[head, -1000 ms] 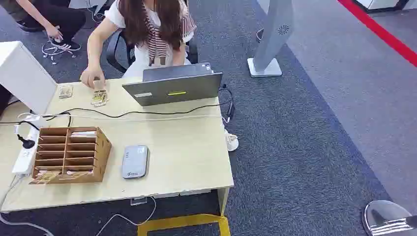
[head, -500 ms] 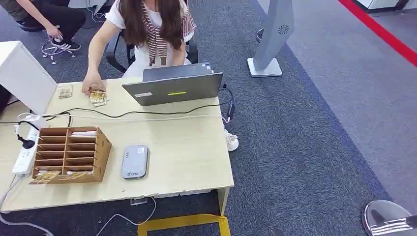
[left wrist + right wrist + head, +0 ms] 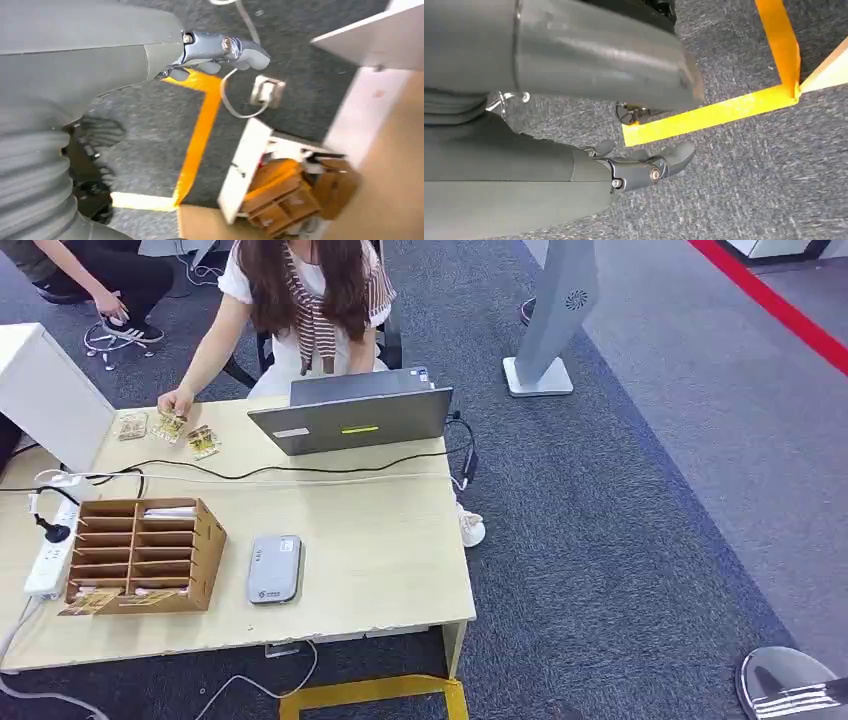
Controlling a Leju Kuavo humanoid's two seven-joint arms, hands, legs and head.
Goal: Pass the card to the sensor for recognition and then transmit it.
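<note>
Your cards [image 3: 203, 442] lie at the far left corner of the desk [image 3: 380, 550], past the wooden rack [image 3: 140, 555], and a person's hand [image 3: 172, 403] pinches one of them there, just left of the laptop [image 3: 350, 418]. The grey card reader [image 3: 274, 568] sits on the desk just right of the rack. Your left hand [image 3: 220, 50] and right hand [image 3: 644, 167] both hang over the carpet below the desk with fingers loosely apart, holding nothing.
</note>
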